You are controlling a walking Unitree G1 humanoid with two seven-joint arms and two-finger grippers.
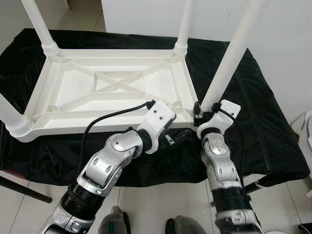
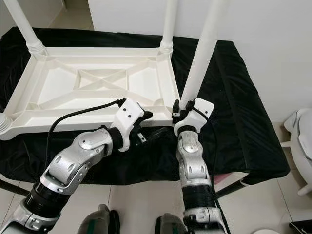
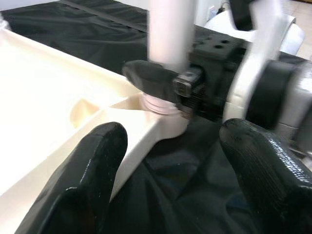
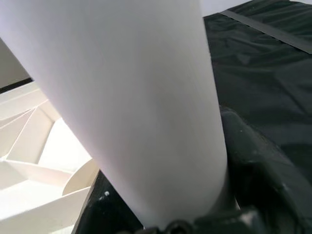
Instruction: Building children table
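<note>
The white plastic children's table (image 1: 112,90) is lying upside down on the black-draped tabletop (image 1: 253,122), exposing its ribbed underside for leg fitting. The right gripper (image 1: 199,117) is clasping the near-right leg (image 1: 229,58) at its base, probably steadying it in its socket. The left gripper (image 3: 170,161) is hovering unclenched just beside that corner.
</note>
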